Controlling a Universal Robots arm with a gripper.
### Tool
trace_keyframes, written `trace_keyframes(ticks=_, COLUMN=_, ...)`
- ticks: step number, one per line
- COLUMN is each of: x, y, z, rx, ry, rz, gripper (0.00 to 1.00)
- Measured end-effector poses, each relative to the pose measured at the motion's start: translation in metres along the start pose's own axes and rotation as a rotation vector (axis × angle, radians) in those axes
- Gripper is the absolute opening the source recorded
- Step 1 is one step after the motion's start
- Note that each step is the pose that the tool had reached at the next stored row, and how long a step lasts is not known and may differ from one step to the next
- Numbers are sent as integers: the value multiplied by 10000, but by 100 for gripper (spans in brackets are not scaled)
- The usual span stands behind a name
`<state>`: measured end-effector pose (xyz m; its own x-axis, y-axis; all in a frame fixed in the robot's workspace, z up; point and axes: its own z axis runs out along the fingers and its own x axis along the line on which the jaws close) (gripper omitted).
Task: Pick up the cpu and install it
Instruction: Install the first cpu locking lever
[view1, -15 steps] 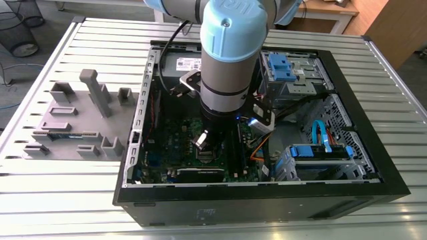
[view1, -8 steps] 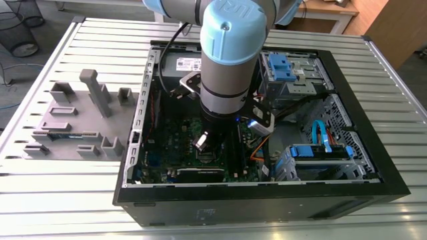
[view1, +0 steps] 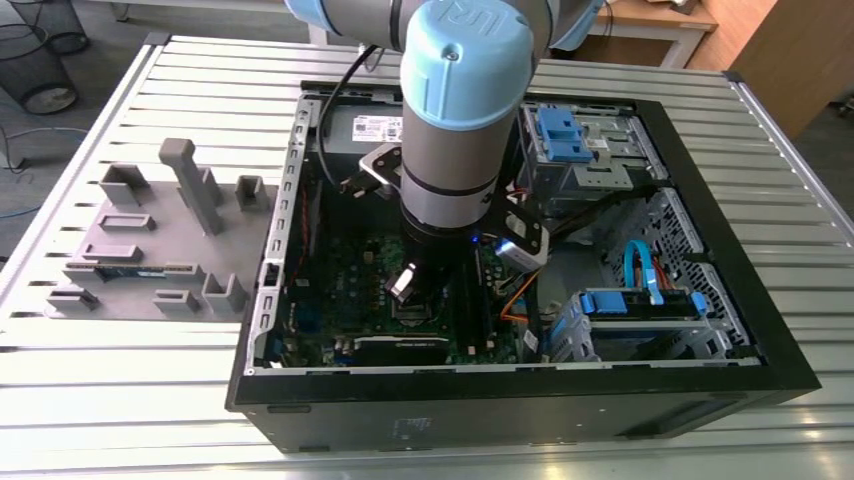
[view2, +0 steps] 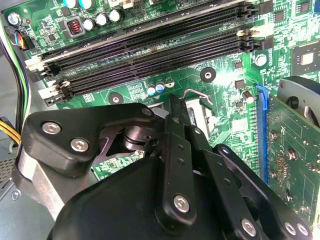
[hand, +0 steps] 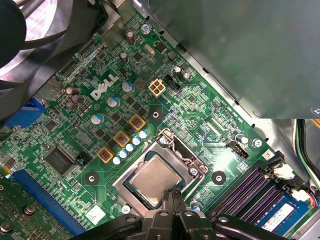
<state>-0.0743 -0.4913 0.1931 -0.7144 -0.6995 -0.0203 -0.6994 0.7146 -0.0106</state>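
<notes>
The small, flat, square silver-topped cpu (hand: 152, 181) lies flat in the dark metal-framed socket (hand: 192, 162) on the green motherboard (hand: 210, 125), inside the open black computer case (view1: 534, 405). The black gripper (hand: 173, 195) hangs over the cpu's edge, its 2 fingers drawn together with nothing between them. Whether the tips touch the chip is unclear.

White logo (hand: 105, 87) on motherboard (hand: 210, 125)

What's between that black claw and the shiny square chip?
Nothing visible: in the first wrist view the gripper reaches right over the chip's edge, and the chip lies in its metal-framed socket.
</notes>
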Motion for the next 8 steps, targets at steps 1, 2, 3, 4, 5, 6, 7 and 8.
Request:
trace_keyframes(ticks=1, x=0, y=0, z=-4, rx=0, ry=-1, rz=0, gripper=11)
trace_keyframes(ticks=2, x=0, y=0, z=-11, rx=-1, ry=-1, rz=1, gripper=11)
trace_keyframes(ticks=3, x=0, y=0, z=-20, rx=-1, ry=-2, rz=0, gripper=11)
trace_keyframes(ticks=4, x=-1, y=0, z=-30, rx=-1, ry=-2, rz=0, gripper=11)
trace_keyframes(ticks=5, x=-1, y=0, z=-40, rx=-1, ry=-1, rz=0, gripper=11)
trace_keyframes(ticks=6, x=-1, y=0, z=-48, rx=-1, ry=-1, rz=1, gripper=11)
trace_keyframes(ticks=7, x=-1, y=0, z=-54, rx=0, ry=0, rz=0, gripper=11)
trace_keyframes(ticks=8, x=-1, y=0, z=-53, rx=-1, ry=-1, rz=0, gripper=11)
